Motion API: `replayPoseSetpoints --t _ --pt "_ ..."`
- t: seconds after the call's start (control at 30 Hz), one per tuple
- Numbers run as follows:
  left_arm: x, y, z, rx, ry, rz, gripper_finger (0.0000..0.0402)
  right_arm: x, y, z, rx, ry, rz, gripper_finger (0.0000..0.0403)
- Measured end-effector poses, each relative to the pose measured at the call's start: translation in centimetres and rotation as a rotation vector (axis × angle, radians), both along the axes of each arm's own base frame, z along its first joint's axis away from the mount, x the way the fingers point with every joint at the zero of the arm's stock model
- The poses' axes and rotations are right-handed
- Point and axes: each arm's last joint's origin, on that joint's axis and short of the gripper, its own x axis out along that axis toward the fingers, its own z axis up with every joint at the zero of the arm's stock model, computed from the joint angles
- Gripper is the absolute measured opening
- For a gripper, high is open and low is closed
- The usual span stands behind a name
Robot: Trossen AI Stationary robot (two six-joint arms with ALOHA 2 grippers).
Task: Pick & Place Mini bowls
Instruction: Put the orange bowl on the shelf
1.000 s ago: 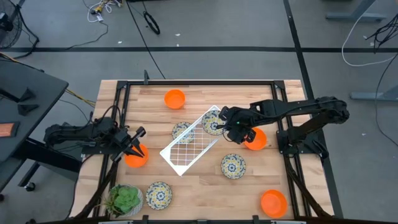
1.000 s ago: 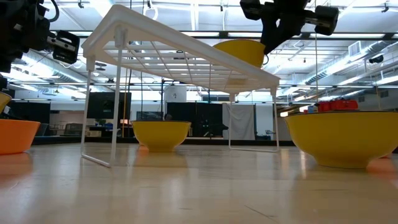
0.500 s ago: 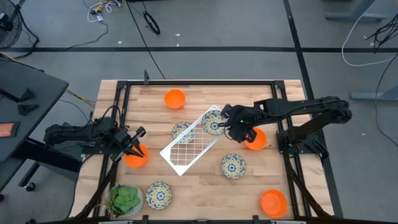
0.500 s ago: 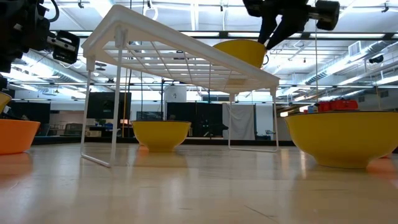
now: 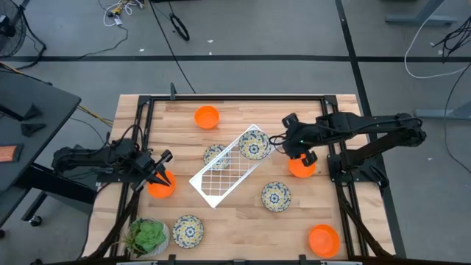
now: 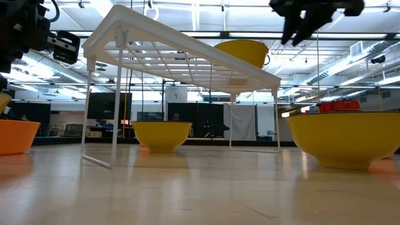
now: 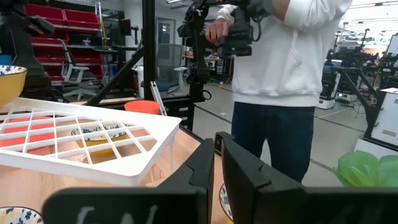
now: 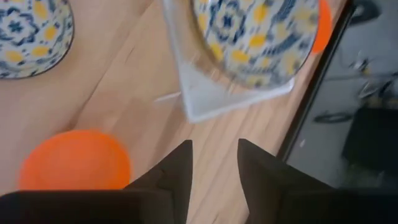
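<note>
A patterned mini bowl [image 5: 254, 146] sits on the corner of the white wire rack [image 5: 224, 175], presumably its drop-off. At its three o'clock the right gripper [image 5: 284, 138] hovers, jaws parted and empty. At the tabletop's nine o'clock edge the left gripper [image 5: 160, 169] waits over an orange mini bowl [image 5: 160, 188], jaws nearly closed on nothing.

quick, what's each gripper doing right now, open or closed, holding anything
Left gripper: shut, empty, beside a plain orange mini bowl.
Right gripper: open, empty, next to the floral mini bowl on the white wire rack.
</note>
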Motion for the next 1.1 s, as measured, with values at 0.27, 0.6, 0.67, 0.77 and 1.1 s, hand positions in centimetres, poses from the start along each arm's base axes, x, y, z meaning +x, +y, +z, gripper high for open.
replayPoseSetpoints --t 0.27,0.6,0.67,0.77,1.1 --pt "0.0 0.0 0.0 0.0 0.0 0.0 0.0037 -2.0 0.5 -0.1 0.081 0.096 -0.111 0.013" --pt "0.0 0.0 0.0 0.0 0.0 0.0 0.0037 -2.8 3.1 -2.4 0.261 0.208 -0.118 0.0131" --pt "0.0 0.0 0.0 0.0 0.0 0.0 0.0037 -3.2 3.6 -3.7 0.26 0.253 -0.144 0.0131" --pt "0.0 0.0 0.0 0.0 0.0 0.0 0.0037 -3.7 4.3 -5.7 0.257 0.304 -0.188 0.0131" --pt "0.0 0.0 0.0 0.0 0.0 0.0 0.0037 -4.1 6.3 -9.6 0.289 0.283 -0.225 0.0131"
